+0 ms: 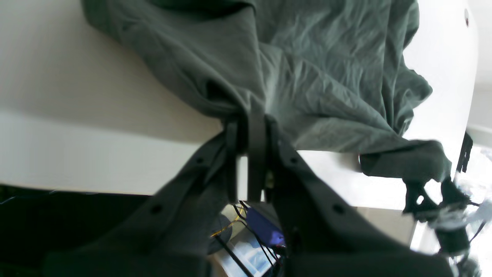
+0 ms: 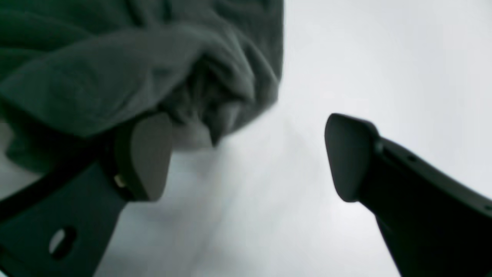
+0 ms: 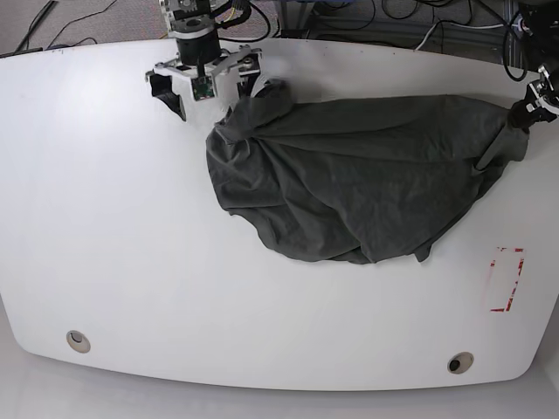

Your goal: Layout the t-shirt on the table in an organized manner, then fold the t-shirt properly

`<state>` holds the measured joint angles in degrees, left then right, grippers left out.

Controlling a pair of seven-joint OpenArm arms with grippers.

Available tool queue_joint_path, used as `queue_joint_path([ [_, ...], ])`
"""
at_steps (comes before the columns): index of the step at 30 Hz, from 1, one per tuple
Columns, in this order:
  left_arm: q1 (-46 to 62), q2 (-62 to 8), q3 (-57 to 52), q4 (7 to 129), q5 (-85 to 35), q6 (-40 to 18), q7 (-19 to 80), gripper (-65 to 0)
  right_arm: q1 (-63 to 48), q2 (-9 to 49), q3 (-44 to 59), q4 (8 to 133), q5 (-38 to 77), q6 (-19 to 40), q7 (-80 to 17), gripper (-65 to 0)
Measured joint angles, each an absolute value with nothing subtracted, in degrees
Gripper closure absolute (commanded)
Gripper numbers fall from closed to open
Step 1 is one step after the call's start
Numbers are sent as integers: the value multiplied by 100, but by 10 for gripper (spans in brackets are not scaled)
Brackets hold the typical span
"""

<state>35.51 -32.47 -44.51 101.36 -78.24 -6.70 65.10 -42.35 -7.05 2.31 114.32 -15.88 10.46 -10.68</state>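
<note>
At the left of the base view, the right gripper hangs over the far edge of the table, its two fingers spread wide. The right wrist view confirms this: nothing lies between the pads, and the bunched corner of the t-shirt sits just beside the near one, touching or nearly so. That corner is up off the tabletop, but the fingers are open, so it looks released, probably so this arm can take a better hold elsewhere.

The t-shirt itself is one dark grey-green garment, sprawled across the far middle of the table. It is wrinkled and folded over itself, with a rounded lobe sagging toward the near side. It is stretched roughly along a line between the two arms, which fits an attempt to pull it out flat. By this look the layout step is still in hand and folding has not begun.

At the right edge, the left gripper is pressed together on a pinch of the shirt's fabric. The left wrist view shows the cloth gathered into a tight twist right at the fingertips, drawn taut off the table's rim. That anchoring hold likely keeps the far end from sliding while the other end is rearranged.

Counted: one t-shirt, two grippers, two round grommet holes near the front edge, and one red tape rectangle at the right, well apart from the shirt.
</note>
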Motion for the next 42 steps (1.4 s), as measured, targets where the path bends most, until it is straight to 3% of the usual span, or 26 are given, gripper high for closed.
queue_joint_path([
  [7,3800,-3240,-5043,10136,-7677,-670,6528,0,-4665,-443,213,11393,-884,1100,-1094,-599],
  [16,3789,-3253,-5865,10136,-7620,-670,6834,0,-4641,-443,784,11404,-856,1083,-1057,-599],
  [29,3730,-3229,-5865,10147,-7623,-670,6877,0,-4158,-189,1616,11437,-851,1192,-1083,-599],
  [36,3730,-3173,-5865,10154,-7634,-670,6875,0,-3350,-183,1529,11437,-517,2263,-1210,-601],
  [42,3730,-3151,-5867,10154,-7636,-672,6897,0,-2720,-193,834,11500,-156,3317,-2202,-601],
])
